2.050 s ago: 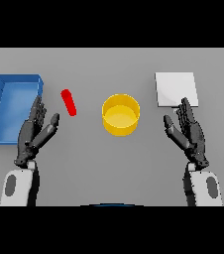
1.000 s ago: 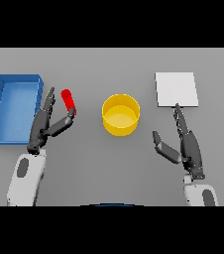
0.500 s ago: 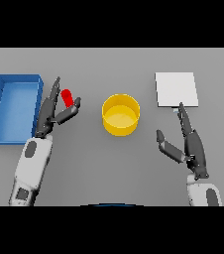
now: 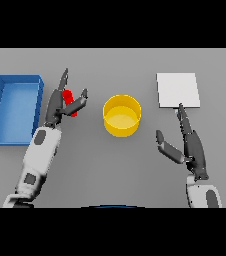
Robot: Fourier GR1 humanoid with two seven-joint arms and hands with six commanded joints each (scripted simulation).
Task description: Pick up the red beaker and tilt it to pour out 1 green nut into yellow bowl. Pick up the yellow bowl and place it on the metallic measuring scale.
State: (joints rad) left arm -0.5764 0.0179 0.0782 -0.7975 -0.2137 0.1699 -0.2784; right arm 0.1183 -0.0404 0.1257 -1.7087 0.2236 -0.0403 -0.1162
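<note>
Grey tabletop (image 4: 113, 170) fills your frame, and on it you can count one red beaker (image 4: 70, 103), one yellow bowl (image 4: 121, 116), one pale square scale (image 4: 178, 90) and one blue tray (image 4: 14, 108). You have two robot hands in view. Your left robot hand (image 4: 61, 104) sits left of centre, its fingers and thumb spread straight on either side of the red beaker, which stands upright between them; you cannot tell whether they touch it. The beaker is just right of the blue tray, which lies at the far left. The yellow bowl stands at the centre, apart from both hands. The scale lies at the upper right. Your right robot hand (image 4: 189, 144) hovers at the lower right, fingers straight and thumb spread, fingertips just below the scale.
</note>
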